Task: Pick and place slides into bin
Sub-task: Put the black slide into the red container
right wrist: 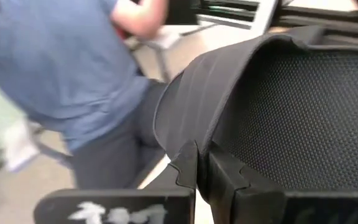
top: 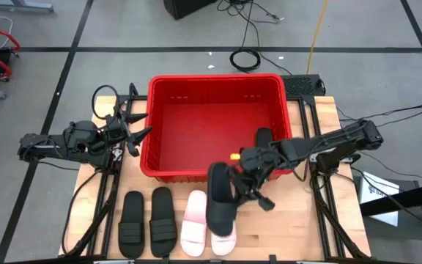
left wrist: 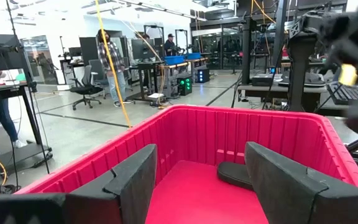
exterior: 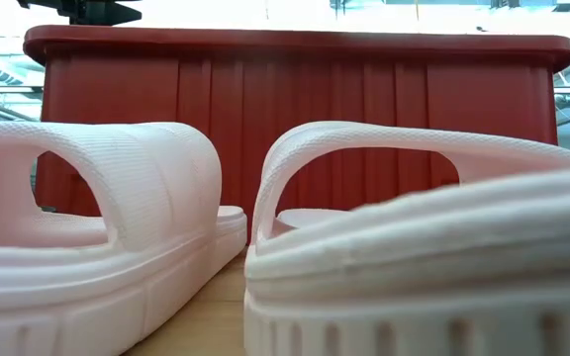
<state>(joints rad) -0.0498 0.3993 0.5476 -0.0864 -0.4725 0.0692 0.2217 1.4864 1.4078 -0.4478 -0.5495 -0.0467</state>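
Right gripper (top: pixel 239 183): clamped on a black slide (top: pixel 220 198), held above the table in front of the bin (top: pixel 215 81).
Left gripper (top: pixel 134 132): fingers apart, beside the bin.
Bin: held one black sandal (top: pixel 264 137).
Table (top: pixel 299 227): two black sandals (top: pixel 147 222) and a white pair (top: pixel 195 224) lay in a row.

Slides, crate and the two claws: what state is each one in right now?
Red bin: open-topped, one black slide already inside.
Held black slide: lifted, pinched by its strap, above the pale pair.
Two black slides: flat on the table, side by side.
Two pale slides: flat on the table.
Right gripper: shut on the held slide.
Left gripper: open, waiting beside the bin.
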